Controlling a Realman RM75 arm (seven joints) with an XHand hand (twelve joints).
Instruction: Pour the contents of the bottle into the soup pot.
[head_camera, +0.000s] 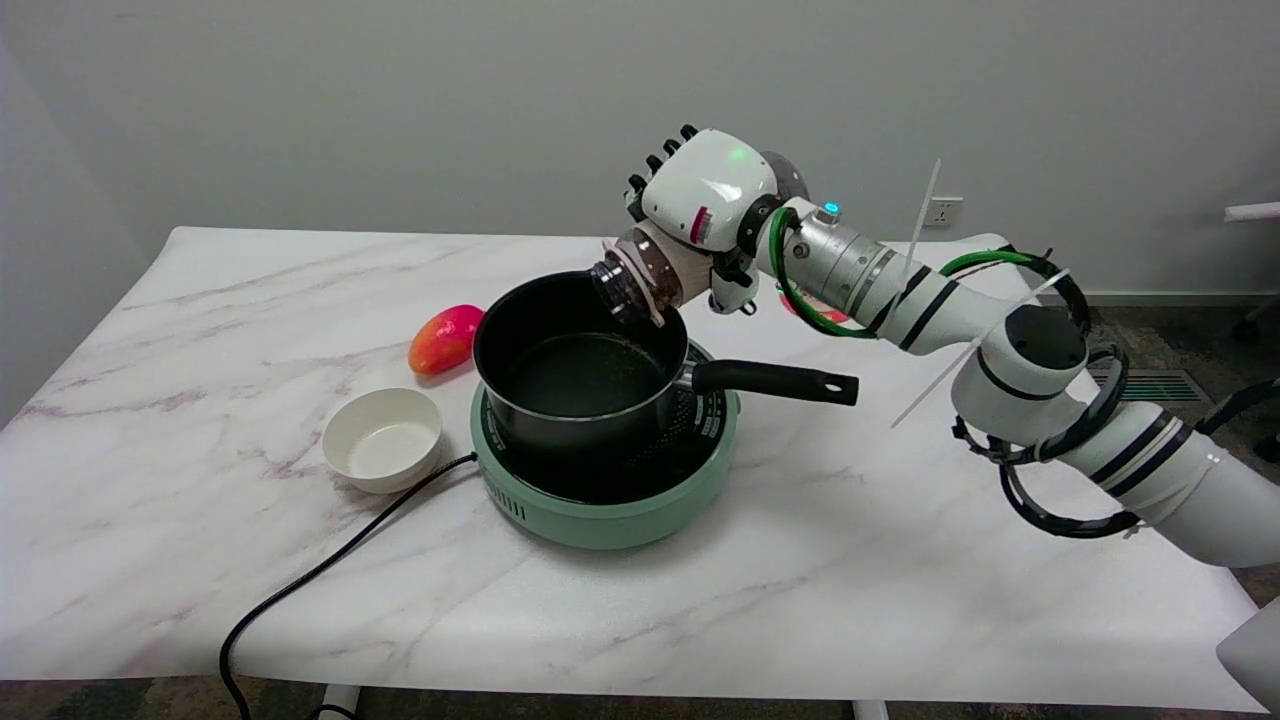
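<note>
A black soup pot (520, 400) with a long black handle (775, 381) pointing right stands on a mint-green electric hob (600, 510) at the table's middle. My right hand (705, 195) grips a bottle (645, 275) with a tan body and a clear neck. The bottle is tipped steeply, mouth down and to the left, over the pot's far right rim. The inside of the pot looks dark; I cannot tell what lies in it. My fingers wrap the bottle from behind, mostly hidden.
A white bowl (382, 438) sits left of the hob, and a red-orange mango (445, 338) lies behind it. The hob's black cable (300, 590) runs off the front edge. Something red (800, 305) lies behind my wrist.
</note>
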